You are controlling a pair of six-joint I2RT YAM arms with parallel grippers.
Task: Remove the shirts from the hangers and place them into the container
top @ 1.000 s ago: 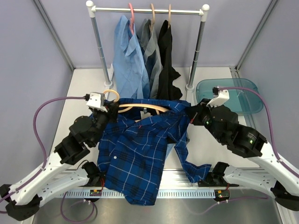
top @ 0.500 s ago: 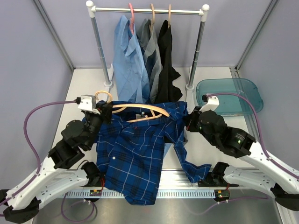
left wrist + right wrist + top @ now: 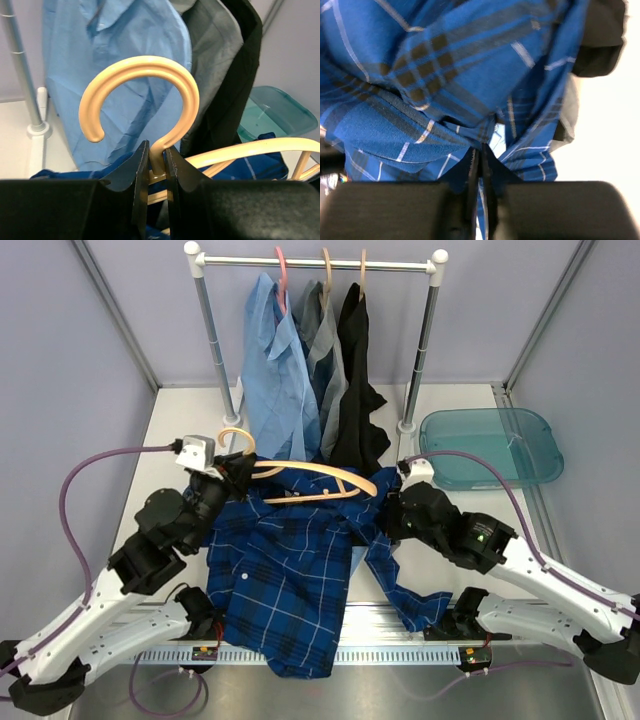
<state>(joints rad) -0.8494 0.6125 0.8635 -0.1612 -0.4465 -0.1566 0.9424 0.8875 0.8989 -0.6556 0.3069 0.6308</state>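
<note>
**While hanger is pinched, plaid shirt not yet free**

With the left fingers clamped tight on the neck of the tan wooden hanger, just under its hook, I've got the hanger held above the dark blue plaid shirt. The right fingers are nearly together on a thin fold of the plaid cloth, by the hanger's far end. That end is out of the shoulder.

The shirt lies spread on the table between the arms, its hem and one sleeve draping over the near edge. The teal container sits well apart at the right and holds nothing I can see. The light blue shirt, grey shirt and black shirt hang on the rail stand.

Risks, as I judge them:
- The right pinch is a thin fold, so a pull could slip it.
- The hanger neck is round, so it may twist between the fingers under side load.
- The hook is close to the hanging shirts and a lift backward could snag them.
- Overhanging cloth could drag the shirt off the table once the hanger lets go.
</note>
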